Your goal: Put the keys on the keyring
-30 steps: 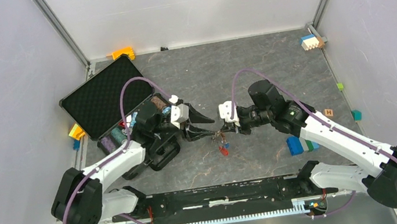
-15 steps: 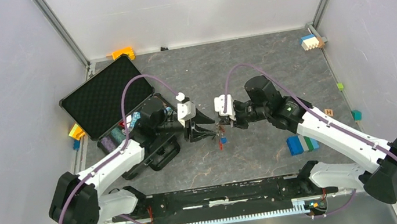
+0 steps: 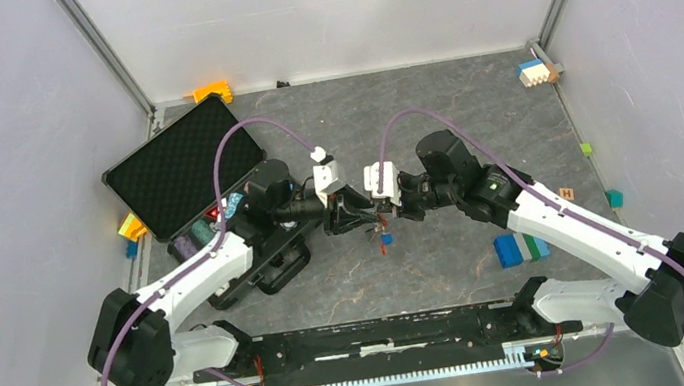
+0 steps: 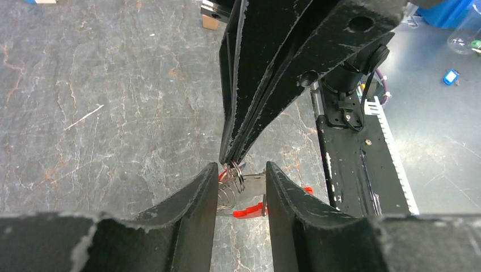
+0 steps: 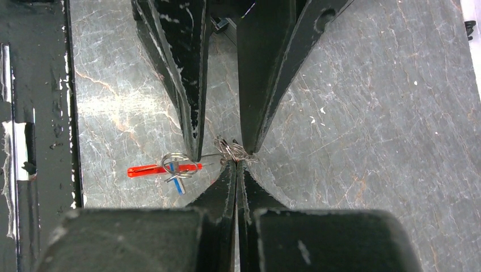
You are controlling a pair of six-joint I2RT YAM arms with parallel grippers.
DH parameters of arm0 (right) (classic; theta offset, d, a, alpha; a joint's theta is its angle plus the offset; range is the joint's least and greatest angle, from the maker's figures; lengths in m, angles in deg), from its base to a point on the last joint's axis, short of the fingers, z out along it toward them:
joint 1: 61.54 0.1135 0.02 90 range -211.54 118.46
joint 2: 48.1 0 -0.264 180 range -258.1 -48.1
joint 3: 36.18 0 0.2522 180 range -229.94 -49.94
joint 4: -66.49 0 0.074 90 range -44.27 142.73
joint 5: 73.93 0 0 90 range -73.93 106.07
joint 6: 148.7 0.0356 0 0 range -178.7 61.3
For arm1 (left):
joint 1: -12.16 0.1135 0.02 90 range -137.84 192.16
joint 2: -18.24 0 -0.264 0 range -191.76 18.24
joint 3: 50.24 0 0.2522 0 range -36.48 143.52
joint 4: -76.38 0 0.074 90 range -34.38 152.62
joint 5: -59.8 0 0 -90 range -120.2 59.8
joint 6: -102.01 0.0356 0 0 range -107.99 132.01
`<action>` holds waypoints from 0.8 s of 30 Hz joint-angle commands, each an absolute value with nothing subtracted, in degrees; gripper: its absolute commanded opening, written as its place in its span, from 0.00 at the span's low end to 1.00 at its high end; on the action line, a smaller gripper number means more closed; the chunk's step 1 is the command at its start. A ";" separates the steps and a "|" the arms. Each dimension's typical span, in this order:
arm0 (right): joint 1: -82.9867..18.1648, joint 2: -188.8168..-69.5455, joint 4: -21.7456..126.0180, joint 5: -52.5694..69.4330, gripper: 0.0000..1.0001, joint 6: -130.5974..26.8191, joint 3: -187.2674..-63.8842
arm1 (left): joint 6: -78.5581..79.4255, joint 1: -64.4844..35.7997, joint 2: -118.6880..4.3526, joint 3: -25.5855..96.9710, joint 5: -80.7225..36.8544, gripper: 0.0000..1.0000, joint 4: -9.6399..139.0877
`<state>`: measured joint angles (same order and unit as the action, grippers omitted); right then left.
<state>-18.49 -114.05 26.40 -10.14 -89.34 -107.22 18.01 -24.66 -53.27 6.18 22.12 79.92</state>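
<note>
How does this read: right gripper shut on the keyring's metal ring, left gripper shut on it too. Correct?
Not quite. The right gripper is shut on the keyring's metal ring, but the left gripper is open, its fingers apart on either side of the ring. The left wrist view shows it.

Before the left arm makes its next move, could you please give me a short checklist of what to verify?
1. Is the right gripper shut on the keyring at its coiled metal end? Ok.
2. Do the jaws of the left gripper stand apart on either side of that coil? Ok.
3. Has the left gripper clamped a key? Not ok, nothing is pinched.
4. Is the blue-headed key beside the red clip already threaded on? Cannot tell.
5. Is the red-headed key located? Cannot tell.
</note>
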 commanded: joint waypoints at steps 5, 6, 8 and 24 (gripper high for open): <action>-17.85 -114.42 27.81 -9.26 0.00 -88.32 -110.58 | 17.36 -25.82 -54.56 9.41 19.51 0.39 77.80; -17.86 -114.40 27.85 -9.27 0.00 -88.30 -110.63 | 17.27 -25.86 -54.54 9.43 19.40 0.38 77.82; -17.77 -114.30 27.86 -9.24 0.00 -88.29 -110.63 | 17.21 -25.90 -54.38 9.40 19.17 0.37 77.82; -17.77 -113.72 28.54 -9.72 0.00 -87.87 -109.93 | 18.29 -25.99 -54.77 8.79 19.47 0.11 77.82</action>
